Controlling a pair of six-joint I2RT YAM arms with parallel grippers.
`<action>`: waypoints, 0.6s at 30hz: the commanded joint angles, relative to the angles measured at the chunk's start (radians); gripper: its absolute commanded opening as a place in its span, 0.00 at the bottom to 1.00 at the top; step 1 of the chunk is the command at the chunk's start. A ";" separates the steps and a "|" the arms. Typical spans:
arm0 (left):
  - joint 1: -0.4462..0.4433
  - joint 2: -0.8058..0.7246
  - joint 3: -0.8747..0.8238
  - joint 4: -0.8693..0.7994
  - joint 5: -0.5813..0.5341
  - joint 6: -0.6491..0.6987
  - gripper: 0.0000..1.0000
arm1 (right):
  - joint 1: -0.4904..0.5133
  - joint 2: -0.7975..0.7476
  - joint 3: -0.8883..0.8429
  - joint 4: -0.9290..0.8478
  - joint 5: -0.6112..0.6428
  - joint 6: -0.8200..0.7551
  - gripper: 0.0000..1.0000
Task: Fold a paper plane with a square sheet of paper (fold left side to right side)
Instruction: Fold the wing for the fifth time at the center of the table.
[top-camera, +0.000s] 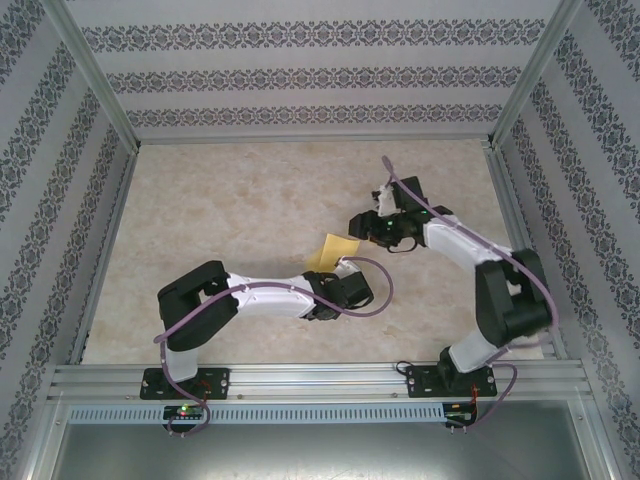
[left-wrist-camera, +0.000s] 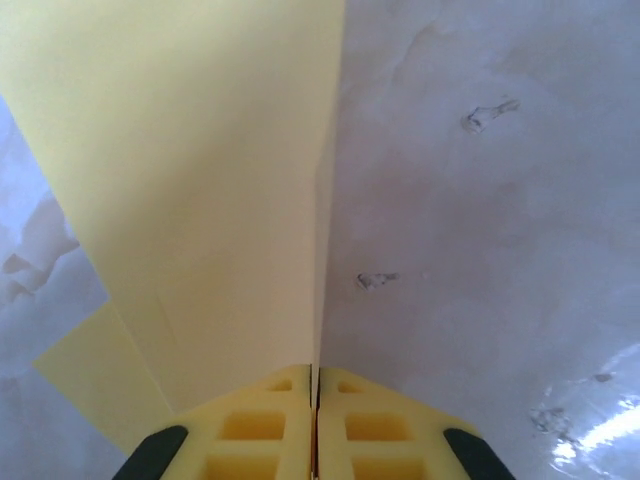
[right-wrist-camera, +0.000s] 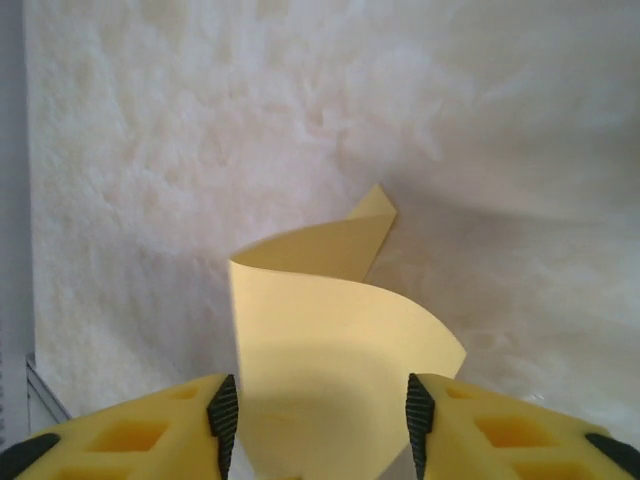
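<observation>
The square sheet of paper (top-camera: 332, 250) is yellow-orange and lies mid-table between the two arms. It is curled up off the surface; no paper plane is in view. My left gripper (left-wrist-camera: 316, 375) is shut on the sheet (left-wrist-camera: 200, 180), its yellow fingers (left-wrist-camera: 250, 425) pinching the paper's edge, which rises straight ahead of them. From the top, the left gripper (top-camera: 335, 272) sits just below the sheet. My right gripper (right-wrist-camera: 315, 410) is open, and the bent sheet (right-wrist-camera: 330, 330) curves up in the gap between its fingers (right-wrist-camera: 150, 430). From above, the right gripper (top-camera: 362, 228) is at the sheet's right.
The beige marbled table surface (top-camera: 250, 200) is boxed in by aluminium rails (top-camera: 300, 385) and patterned walls (top-camera: 320, 70). A purple cable (top-camera: 375, 290) loops beside the left wrist. Open surface lies to the left and far side of the sheet.
</observation>
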 joint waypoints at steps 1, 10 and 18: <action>0.049 -0.076 -0.015 -0.001 0.097 -0.039 0.07 | -0.044 -0.146 -0.061 0.004 0.118 -0.019 0.60; 0.241 -0.181 -0.122 0.188 0.496 -0.134 0.05 | -0.097 -0.250 -0.212 0.027 0.091 -0.045 0.74; 0.355 -0.211 -0.261 0.426 0.726 -0.259 0.03 | -0.040 -0.166 -0.304 0.305 -0.010 0.123 0.81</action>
